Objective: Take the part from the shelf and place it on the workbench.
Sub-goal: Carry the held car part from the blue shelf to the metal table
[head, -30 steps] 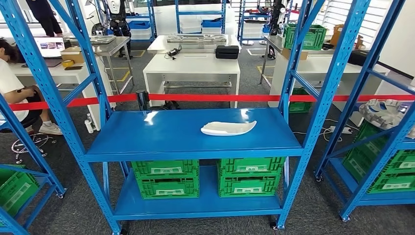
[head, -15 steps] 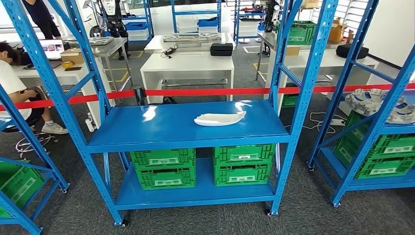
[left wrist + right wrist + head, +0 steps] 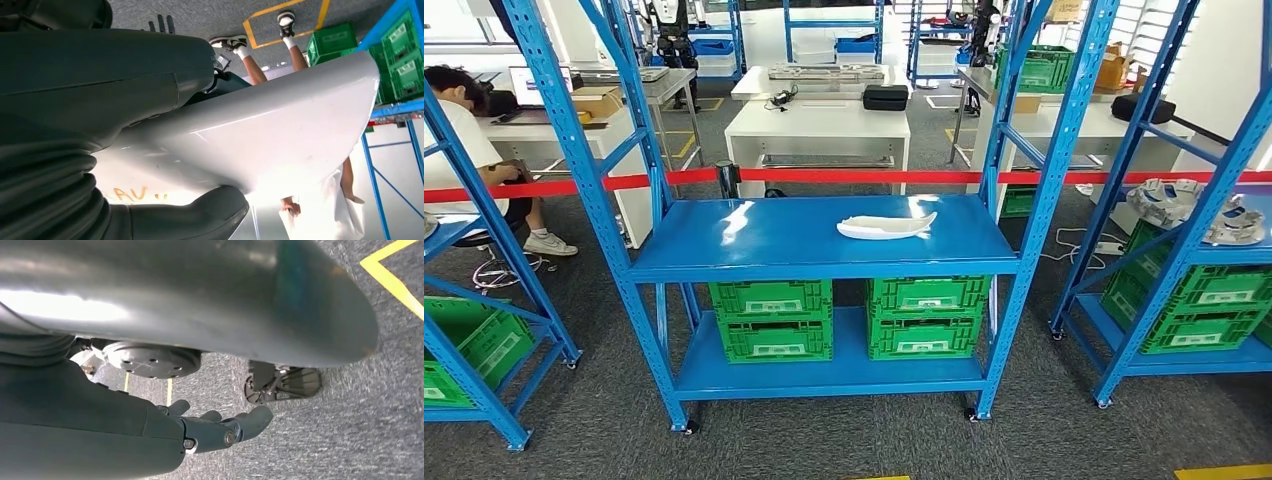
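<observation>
**Part already picked up: left hand holding it, right hand holding nothing**

Progress. The task is under way, in my judgement. Another white part (image 3: 886, 227) lies flat on the blue shelf (image 3: 754, 240), at about 3 o'clock from the shelf's middle, around mid-depth and touching nothing else. Neither of my arms reaches toward it in the head view. Reaching, gripping and lifting are done; carrying and setting down remain.

Hands. My right hand (image 3: 150, 435) hangs over the grey carpet. Its fingers (image 3: 250, 422) are loosely extended and nothing is in them. My left hand (image 3: 90, 90) also hangs low. Its dark fingers and thumb close on either side of a large white part, which it holds.

Destination. White tables (image 3: 819, 122) stand at 12 o'clock beyond a red tape (image 3: 864, 176) stretched behind the shelf. I cannot tell which surface is the workbench.

Containers.
- Under the other part's shelf, the lower level carries green crates in two stacks, one at 7 o'clock (image 3: 771, 320) and one at 5 o'clock (image 3: 926, 315) from that part. Their contents are hidden.
- The rack at 3 o'clock holds more green crates (image 3: 1214, 300), contents likewise hidden.
- Another green crate (image 3: 474, 345) sits in the rack at 8 o'clock. Its inside is not visible.
</observation>
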Controlling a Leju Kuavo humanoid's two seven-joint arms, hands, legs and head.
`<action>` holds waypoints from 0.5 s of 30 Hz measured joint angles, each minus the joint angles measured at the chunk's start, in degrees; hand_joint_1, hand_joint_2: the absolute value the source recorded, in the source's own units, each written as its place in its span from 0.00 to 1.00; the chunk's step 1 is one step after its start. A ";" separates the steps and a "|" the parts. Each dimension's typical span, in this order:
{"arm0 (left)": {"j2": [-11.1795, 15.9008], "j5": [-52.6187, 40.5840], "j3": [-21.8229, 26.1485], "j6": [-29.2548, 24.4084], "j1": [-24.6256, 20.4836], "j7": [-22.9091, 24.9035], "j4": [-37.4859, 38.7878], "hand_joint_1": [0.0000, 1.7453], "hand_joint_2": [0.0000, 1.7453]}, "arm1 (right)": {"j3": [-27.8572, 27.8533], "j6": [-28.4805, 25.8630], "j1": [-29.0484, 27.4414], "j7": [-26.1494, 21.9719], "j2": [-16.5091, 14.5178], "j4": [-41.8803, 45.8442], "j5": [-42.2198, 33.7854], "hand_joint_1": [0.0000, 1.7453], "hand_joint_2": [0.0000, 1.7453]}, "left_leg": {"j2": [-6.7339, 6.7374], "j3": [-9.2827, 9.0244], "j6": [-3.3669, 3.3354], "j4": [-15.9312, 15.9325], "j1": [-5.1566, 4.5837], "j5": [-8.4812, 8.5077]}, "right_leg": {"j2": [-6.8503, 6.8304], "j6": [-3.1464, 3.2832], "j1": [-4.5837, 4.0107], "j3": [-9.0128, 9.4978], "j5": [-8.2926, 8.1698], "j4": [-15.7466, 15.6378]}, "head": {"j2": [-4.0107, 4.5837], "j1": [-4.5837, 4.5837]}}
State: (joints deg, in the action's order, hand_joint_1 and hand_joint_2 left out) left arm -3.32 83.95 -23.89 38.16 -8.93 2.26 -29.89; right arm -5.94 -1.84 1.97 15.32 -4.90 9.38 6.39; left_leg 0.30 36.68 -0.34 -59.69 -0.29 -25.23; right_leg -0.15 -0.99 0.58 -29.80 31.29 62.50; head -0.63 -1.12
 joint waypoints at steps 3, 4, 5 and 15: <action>0.04 0.06 -0.11 0.00 0.03 -0.10 0.20 1.00 1.00 | 0.04 0.08 0.05 0.00 -0.02 -0.01 0.03 0.00 0.00 | -0.01 0.69 1.07 0.03 -0.01 1.48 | 0.05 1.17 -0.34 1.52 1.04 -4.08 | 0.00 -0.16; 0.07 0.08 -0.19 -0.01 0.09 -0.11 0.32 1.00 1.00 | 0.05 0.12 0.03 0.00 -0.06 -0.01 0.05 0.00 0.00 | -0.09 0.92 1.42 0.06 0.06 1.57 | -0.03 1.61 -0.27 1.01 0.44 -4.24 | 0.00 -0.16; 0.09 0.10 -0.26 -0.03 0.15 -0.10 0.43 1.00 1.00 | 0.06 0.14 0.04 0.00 -0.09 -0.01 0.08 0.00 0.00 | -0.17 1.37 1.79 -0.42 0.12 0.69 | -0.10 2.13 -0.16 0.42 -0.25 -4.35 | 0.00 -0.29; -0.52 0.08 -0.91 -1.33 -0.44 -0.22 0.32 1.00 1.00 | 0.07 0.06 0.12 0.00 -0.35 0.00 0.07 0.00 0.00 | -0.42 -7.30 2.45 -2.54 0.40 -5.71 | -0.37 2.10 -0.11 -6.76 -6.54 -4.00 | 0.00 -1.17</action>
State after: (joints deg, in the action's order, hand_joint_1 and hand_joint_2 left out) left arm -3.84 84.03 -24.80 36.83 -9.37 2.04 -29.58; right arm -5.88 -1.78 2.09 15.32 -5.25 9.38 6.45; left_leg -0.11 29.38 2.11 -62.23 0.11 -30.94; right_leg -0.52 1.11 0.47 -36.56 24.76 58.50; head -0.63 -2.29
